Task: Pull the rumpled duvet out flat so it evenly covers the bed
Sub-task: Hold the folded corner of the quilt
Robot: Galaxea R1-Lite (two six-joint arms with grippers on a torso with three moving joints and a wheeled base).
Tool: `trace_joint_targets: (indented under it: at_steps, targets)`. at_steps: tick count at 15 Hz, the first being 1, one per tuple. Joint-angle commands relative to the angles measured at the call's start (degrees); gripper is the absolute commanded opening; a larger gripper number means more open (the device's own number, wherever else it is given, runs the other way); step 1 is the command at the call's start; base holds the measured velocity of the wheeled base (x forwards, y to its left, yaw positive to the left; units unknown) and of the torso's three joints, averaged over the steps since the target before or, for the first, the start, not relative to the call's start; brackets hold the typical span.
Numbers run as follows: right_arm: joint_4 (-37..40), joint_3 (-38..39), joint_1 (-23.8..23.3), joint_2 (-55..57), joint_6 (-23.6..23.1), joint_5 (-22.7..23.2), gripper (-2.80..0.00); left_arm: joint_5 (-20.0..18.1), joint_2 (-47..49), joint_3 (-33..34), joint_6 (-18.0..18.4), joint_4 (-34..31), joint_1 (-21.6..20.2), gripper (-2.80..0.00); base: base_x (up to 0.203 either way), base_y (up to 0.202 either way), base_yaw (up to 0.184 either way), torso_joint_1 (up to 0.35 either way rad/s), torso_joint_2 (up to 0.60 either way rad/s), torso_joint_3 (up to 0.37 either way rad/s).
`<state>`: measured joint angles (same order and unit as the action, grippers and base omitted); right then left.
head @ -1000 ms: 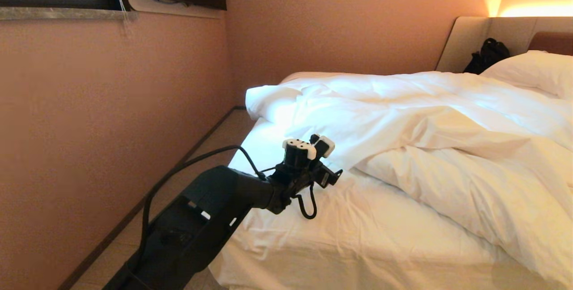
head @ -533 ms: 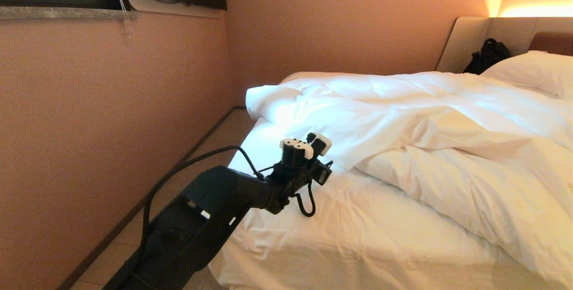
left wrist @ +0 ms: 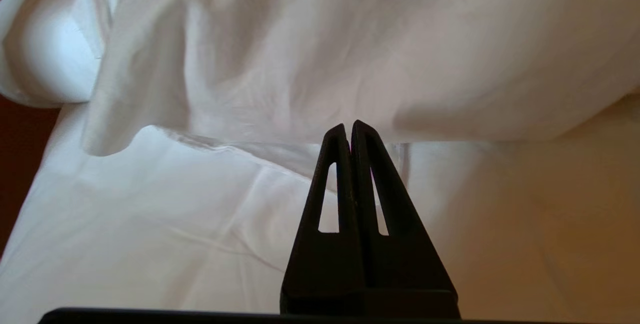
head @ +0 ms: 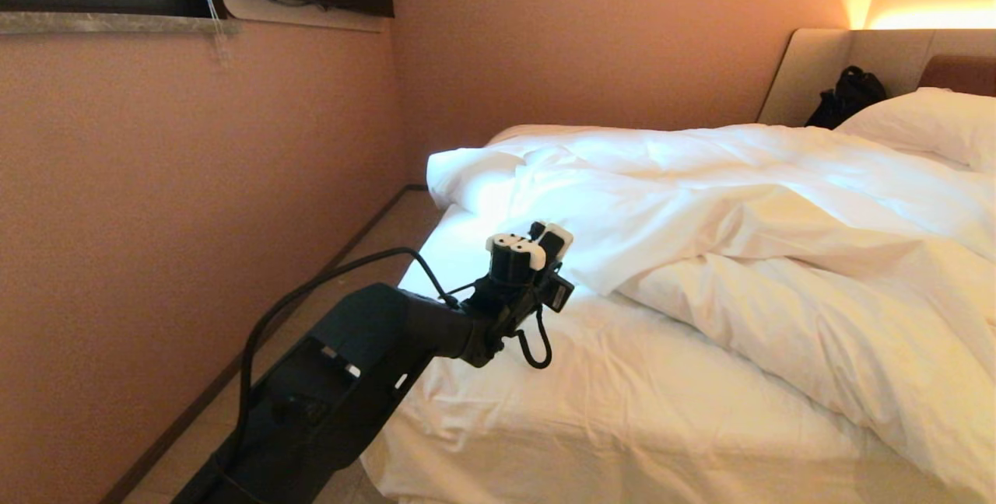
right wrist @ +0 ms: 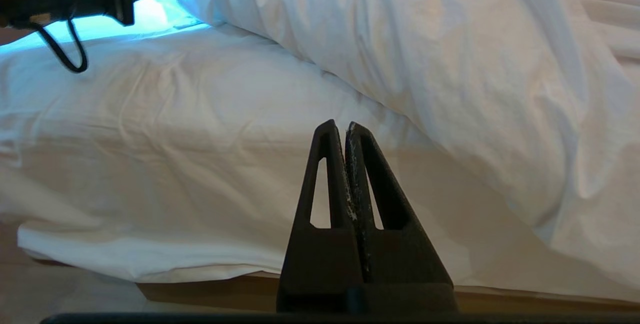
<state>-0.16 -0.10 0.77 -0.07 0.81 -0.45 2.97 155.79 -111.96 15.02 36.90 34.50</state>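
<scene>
2 black pointed fingers of the left gripper [left wrist: 348, 126] are pressed together with no cloth seen between them, their tips right at the edge of the puffy, crinkly white duvet [head: 747, 208]. That soft duvet lies bunched in thick folds across the far side of the bed [head: 622, 418], near a plump pillow [head: 930, 124], leaving the smooth thin sheet [head: 638, 395] bare in front. Low by the bed's side, the right gripper [right wrist: 345, 129] is squeezed closed too and holds nothing.

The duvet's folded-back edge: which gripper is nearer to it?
Left. The left gripper is shut right at the duvet edge, over the bed. The right gripper sits low beside the bed, apart from it.
</scene>
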Motion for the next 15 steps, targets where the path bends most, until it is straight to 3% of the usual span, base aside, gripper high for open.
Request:
trace_joint_targets:
  at_steps: [1, 3, 5, 8, 12, 15]
  targets:
    - [-0.02, 0.01, 0.02, 0.07, -0.02, 0.01, -2.80, 2.61, -2.27, 0.53, -0.49, 0.23, -0.62, -2.80, 0.000, 0.000, 0.000, 0.000, 0.00, 0.000]
    - [-0.02, 0.01, 0.02, 0.07, -0.02, 0.01, -2.80, 5.39, -5.87, 2.42, -0.92, 0.19, -1.59, -2.80, 0.000, 0.000, 0.000, 0.000, 0.00, 0.000]
    - [-0.02, 0.01, 0.02, 0.07, -0.02, 0.01, -2.80, 5.83, -11.00, 6.06, -2.91, 0.14, -2.49, -2.80, 0.000, 0.000, 0.000, 0.000, 0.00, 0.000]
    - [-0.02, 0.01, 0.02, 0.07, -0.02, 0.01, -2.80, 6.22, -23.61, 18.19, -7.13, 0.28, -3.23, -2.80, 0.000, 0.000, 0.000, 0.000, 0.00, 0.000]
    - [-0.02, 0.01, 0.02, 0.07, -0.11, 0.10, -2.80, 10.02, -46.41, 43.91, -10.47, 2.99, -5.26, -2.80, 0.000, 0.000, 0.000, 0.000, 0.00, 0.000]
    - [-0.02, 0.01, 0.02, 0.07, -0.11, 0.10, -2.80, 12.27, -66.15, 63.74, -11.17, 4.33, -10.05, -2.80, 0.000, 0.000, 0.000, 0.000, 0.00, 0.000]
